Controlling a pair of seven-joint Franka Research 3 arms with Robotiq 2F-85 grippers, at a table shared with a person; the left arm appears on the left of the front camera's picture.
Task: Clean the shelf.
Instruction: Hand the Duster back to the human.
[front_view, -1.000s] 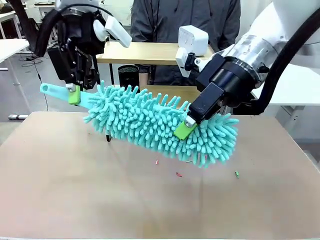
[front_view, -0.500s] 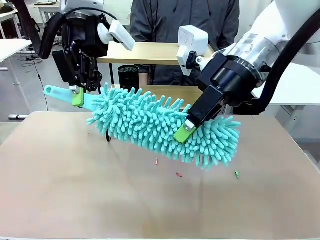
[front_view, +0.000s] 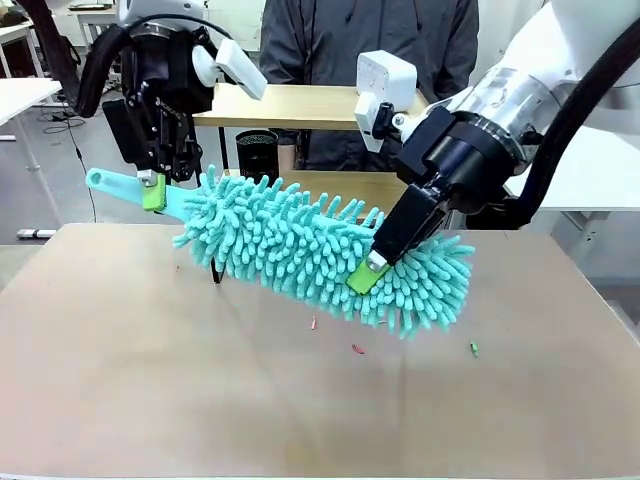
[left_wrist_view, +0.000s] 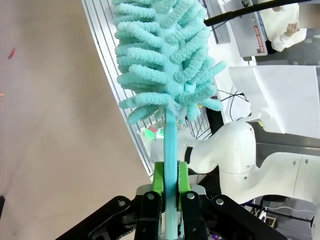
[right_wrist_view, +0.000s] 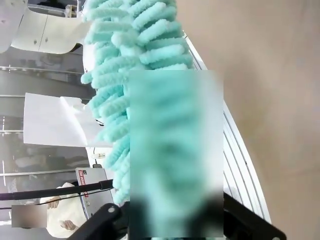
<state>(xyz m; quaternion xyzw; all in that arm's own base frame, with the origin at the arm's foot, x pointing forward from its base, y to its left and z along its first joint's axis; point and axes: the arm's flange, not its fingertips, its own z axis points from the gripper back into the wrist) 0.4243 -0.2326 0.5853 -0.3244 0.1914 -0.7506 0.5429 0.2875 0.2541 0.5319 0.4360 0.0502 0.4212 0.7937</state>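
Note:
A teal fluffy duster (front_view: 300, 245) hangs slanted above the brown table, in front of the shelf (front_view: 300, 105). My left gripper (front_view: 150, 190) is shut on the duster's flat teal handle; in the left wrist view the handle (left_wrist_view: 170, 150) runs up between the green pads (left_wrist_view: 158, 177) to the duster head (left_wrist_view: 165, 55). My right gripper (front_view: 368, 272) comes in from the right, its green pad pressed into the fluff near the head's right end, shut on it. The duster's fluff (right_wrist_view: 145, 50) lies close before the lens in the right wrist view. The shelf's lower board (front_view: 345, 183) peeks out above the duster.
The brown table (front_view: 200, 400) carries small scraps: red bits (front_view: 313, 323) (front_view: 357, 349) and a green one (front_view: 474, 349). A person (front_view: 370, 40) in a dark jacket stands behind the shelf. One black shelf leg (front_view: 215, 272) shows under the duster's left end.
The right gripper's jaws have closed into the duster's fluff, its pad sinking slightly lower. The left gripper and handle have shifted a little to the right.

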